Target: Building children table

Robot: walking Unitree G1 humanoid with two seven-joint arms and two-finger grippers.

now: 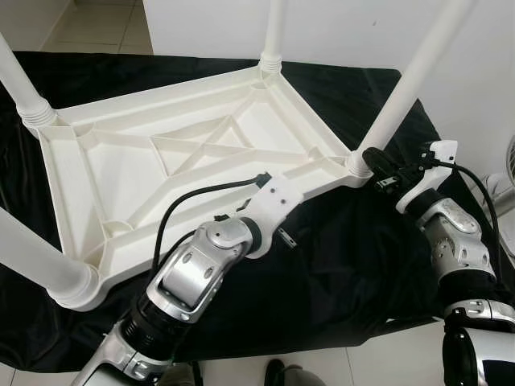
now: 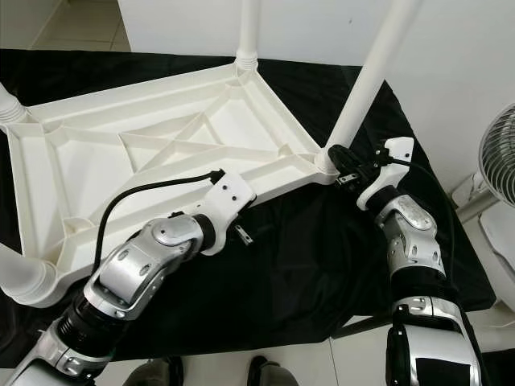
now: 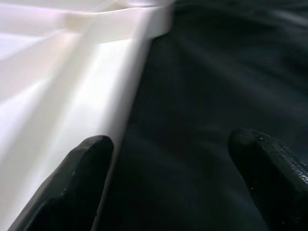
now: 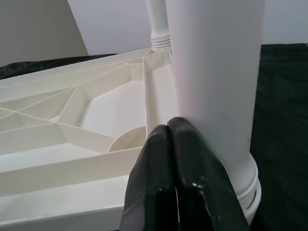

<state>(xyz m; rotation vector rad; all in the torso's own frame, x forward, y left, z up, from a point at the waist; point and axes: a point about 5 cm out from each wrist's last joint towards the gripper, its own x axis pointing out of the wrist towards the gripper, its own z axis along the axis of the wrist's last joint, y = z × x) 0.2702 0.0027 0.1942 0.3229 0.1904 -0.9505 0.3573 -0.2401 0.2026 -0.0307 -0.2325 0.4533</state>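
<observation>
White moulded plastic makes up the upturned children's table [image 1: 201, 153], which lies ribbed underside up across the left and centre of the head views, on a black cloth [image 1: 338, 281] spread over a work table. Round white plastic legs stand screwed into its corners: one at the upper left [image 1: 18, 84], one at the top centre [image 1: 273, 36], one thick leg at the lower left edge [image 1: 36, 261], and one slanting up toward the upper right [image 1: 418, 68]. At the right of the frame the right gripper [image 1: 378, 165] sits at the base of that slanting leg, where it meets the table's corner; in the right wrist view its jaws are pressed together, fingertips [image 4: 168, 159] touching the side of the leg [image 4: 216, 86] just above its threaded collar. Lower centre, the left gripper [image 1: 288, 235] points down toward the cloth just beside the table's near rim; in the left wrist view its jaws stand apart with nothing between them, one fingertip [image 3: 82, 173] near the white rim [image 3: 72, 101], the other [image 3: 269, 168] over dark cloth. Pale floor tiles [image 1: 88, 24] show at the upper left, and part of a white fan [image 2: 499, 149] at the right edge.
</observation>
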